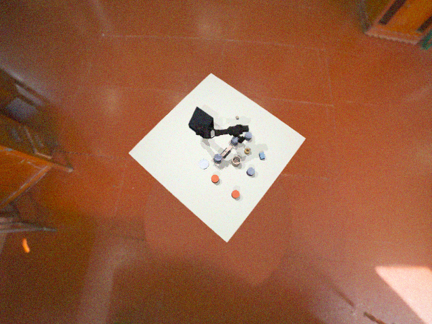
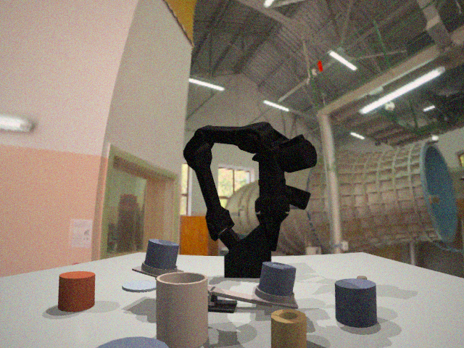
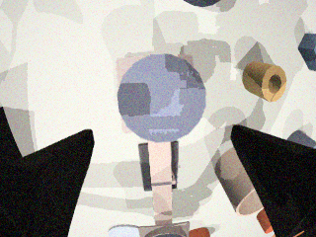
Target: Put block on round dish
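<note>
The white table (image 1: 181, 139) (image 2: 412, 299) (image 3: 54, 44) carries everything, and my black arm (image 1: 223, 131) (image 2: 209, 187) bends out over it toward the balance (image 1: 227, 150) (image 2: 235, 294) (image 3: 160, 163). The balance tips down toward the end nearer my gripper (image 1: 240, 139) (image 2: 270, 239) (image 3: 165, 134); its fingers stand wide with nothing between them, above that low end. Beside the balance's middle stands an open beige container (image 1: 233, 162) (image 2: 181, 310) (image 3: 237, 180).

The low cup (image 1: 234, 141) (image 2: 277, 278) (image 3: 161, 98) and the high cup (image 1: 217, 158) (image 2: 162, 254) (image 3: 168, 236) both sit on the balance, tilted with it. The block is hidden from me, and I can't tell which cup covers it. Two loose blue cylinders (image 1: 248, 136) (image 2: 356, 302) (image 3: 202, 1) stand apart from the balance, one near its low end; two orange cylinders (image 1: 214, 179) (image 2: 76, 291) (image 3: 199, 232) lie beyond its high end. The pale round dish (image 1: 203, 163) (image 2: 138, 286) (image 3: 123, 231) lies just beside that high end. Nearer the low end are a tan tube (image 1: 245, 152) (image 2: 288, 333) (image 3: 254, 79) and, farther out, a small blue piece (image 1: 262, 155) (image 3: 308, 51).
</note>
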